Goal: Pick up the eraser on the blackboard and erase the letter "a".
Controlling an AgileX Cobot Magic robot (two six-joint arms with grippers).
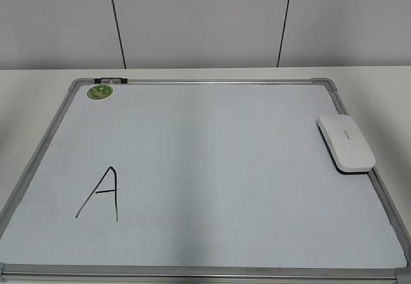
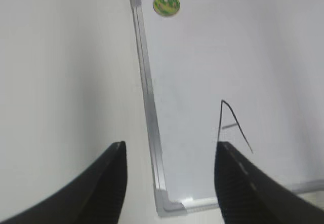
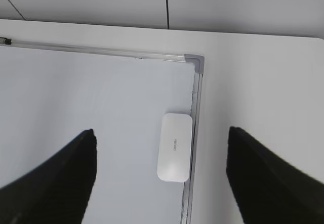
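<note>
The white eraser lies flat at the right edge of the blackboard, a white board with a silver frame. In the right wrist view the eraser lies below and between the jaws of my open right gripper, which is well above it. My open, empty left gripper hovers over the board's near left corner. A large capital "A" is drawn at the board's near left and also shows in the left wrist view. No small lowercase "a" shows in any view. Neither gripper appears in the exterior view.
A round green sticker sits near the board's far left corner, with a small black-and-silver clip on the frame beside it. The board lies on a white table. A grey panelled wall stands behind.
</note>
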